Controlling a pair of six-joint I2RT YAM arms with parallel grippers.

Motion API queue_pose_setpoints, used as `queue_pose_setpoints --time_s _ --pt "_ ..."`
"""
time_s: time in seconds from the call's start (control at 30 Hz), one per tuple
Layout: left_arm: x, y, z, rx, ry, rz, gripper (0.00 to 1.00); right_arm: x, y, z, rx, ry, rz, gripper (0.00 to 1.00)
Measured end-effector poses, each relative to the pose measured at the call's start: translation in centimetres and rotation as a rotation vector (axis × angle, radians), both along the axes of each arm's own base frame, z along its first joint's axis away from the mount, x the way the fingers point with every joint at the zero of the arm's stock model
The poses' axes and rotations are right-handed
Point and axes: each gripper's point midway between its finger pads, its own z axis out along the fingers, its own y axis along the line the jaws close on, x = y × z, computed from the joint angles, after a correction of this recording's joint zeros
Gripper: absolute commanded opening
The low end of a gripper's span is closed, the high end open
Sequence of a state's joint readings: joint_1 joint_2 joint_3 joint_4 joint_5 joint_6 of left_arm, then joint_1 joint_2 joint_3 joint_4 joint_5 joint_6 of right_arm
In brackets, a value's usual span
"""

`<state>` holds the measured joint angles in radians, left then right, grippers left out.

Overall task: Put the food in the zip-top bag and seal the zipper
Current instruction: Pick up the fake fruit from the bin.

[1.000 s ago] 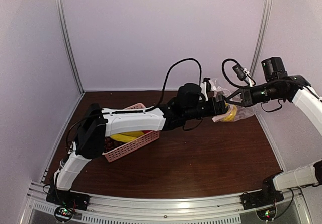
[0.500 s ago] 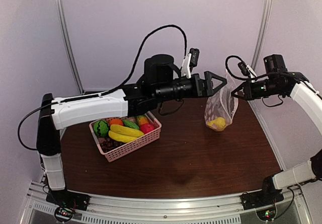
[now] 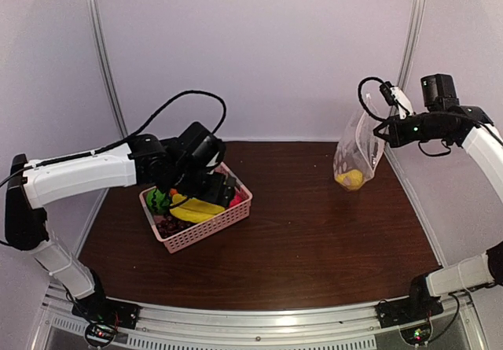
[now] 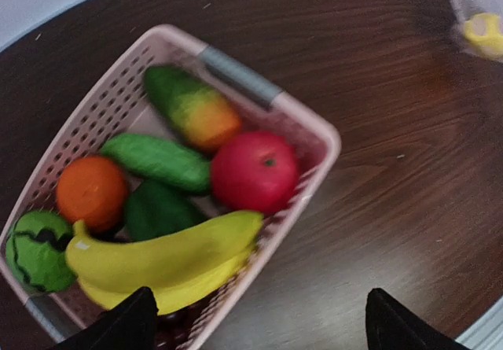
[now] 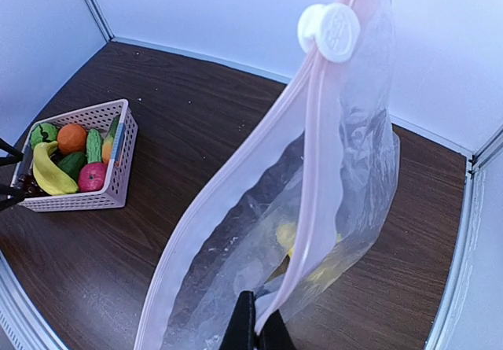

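The zip-top bag (image 3: pixel 358 147) hangs upright at the back right with its mouth open, and a yellow lemon (image 3: pixel 350 178) lies at its bottom. My right gripper (image 5: pixel 253 330) is shut on one lip of the bag (image 5: pixel 314 208) at the zipper (image 5: pixel 310 153). The white slider tab (image 5: pixel 328 31) is at the top end. My left gripper (image 4: pixel 263 330) is open and empty above the near rim of the pink basket (image 4: pixel 236 75). In the basket are a banana (image 4: pixel 165 257), red apple (image 4: pixel 254 171), orange (image 4: pixel 91 193), cucumber (image 4: pixel 157 160), green pepper (image 4: pixel 161 208) and grapes (image 4: pixel 169 326).
The pink basket (image 3: pixel 200 228) stands at the left middle of the brown table, with the left gripper (image 3: pixel 214 186) over it. It also holds a green-and-orange fruit (image 4: pixel 192 114) and a striped green one (image 4: pixel 35 248). White walls close the back and sides.
My left arm has swung back from the bag to the left and come down over the basket. The right gripper has drawn the bag a little right, still hanging with the lemon inside.
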<state>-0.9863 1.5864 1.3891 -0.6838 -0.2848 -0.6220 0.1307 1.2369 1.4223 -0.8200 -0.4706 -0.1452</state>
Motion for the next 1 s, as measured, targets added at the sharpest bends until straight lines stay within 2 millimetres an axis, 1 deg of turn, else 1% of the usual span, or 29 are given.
queue_pose_setpoints --time_s 0.07,0.1,0.13,0.2,0.23,0.27,0.3,0.37,0.43,0.63,0.73,0.87,1.0 --pt "0.4 5.3 -2.4 0.082 0.078 0.119 0.93 -0.3 -0.2 0.0 -0.019 -0.010 0.000 0.00" --pt "0.4 7.7 -3.3 0.103 0.111 0.184 0.93 -0.5 -0.2 -0.2 -0.025 -0.010 0.003 0.00" --pt "0.2 9.7 -4.0 0.121 0.138 0.236 0.92 -0.6 -0.2 -0.6 -0.030 -0.006 0.004 0.00" --pt "-0.3 12.5 -5.0 0.091 0.170 0.339 0.90 -1.0 -0.1 -1.6 -0.035 0.014 0.007 0.00" --pt "-1.0 13.3 -5.5 0.075 0.187 0.372 0.90 -1.1 -0.1 -2.1 -0.037 0.025 0.009 0.00" --pt "-1.5 13.7 -5.8 0.056 0.201 0.395 0.90 -1.2 0.0 -2.5 -0.038 0.034 0.011 0.00" --pt "-1.9 13.9 -6.2 0.033 0.216 0.418 0.90 -1.2 0.0 -2.8 -0.039 0.043 0.012 0.00" --pt "-1.8 13.6 -6.5 -0.002 0.234 0.448 0.90 -1.3 0.1 -3.2 -0.039 0.051 0.015 0.00" --pt "-1.1 13.2 -6.9 -0.038 0.243 0.487 0.91 -1.3 0.3 -3.3 -0.037 0.050 0.021 0.00" --pt "1.5 13.4 -9.4 -0.095 0.304 0.608 0.91 -2.0 0.7 -4.4 -0.031 0.058 0.039 0.00" --pt "2.7 12.8 -9.4 -0.153 0.307 0.627 0.91 -2.6 0.6 -4.9 -0.030 0.064 0.042 0.00" --pt "4.0 12.6 -9.4 -0.230 0.292 0.650 0.90 -3.0 0.6 -4.9 -0.026 0.054 0.045 0.00" --pt "5.4 11.6 -9.5 -0.326 0.243 0.626 0.92 -3.0 0.7 -4.7 -0.021 0.048 0.048 0.00"
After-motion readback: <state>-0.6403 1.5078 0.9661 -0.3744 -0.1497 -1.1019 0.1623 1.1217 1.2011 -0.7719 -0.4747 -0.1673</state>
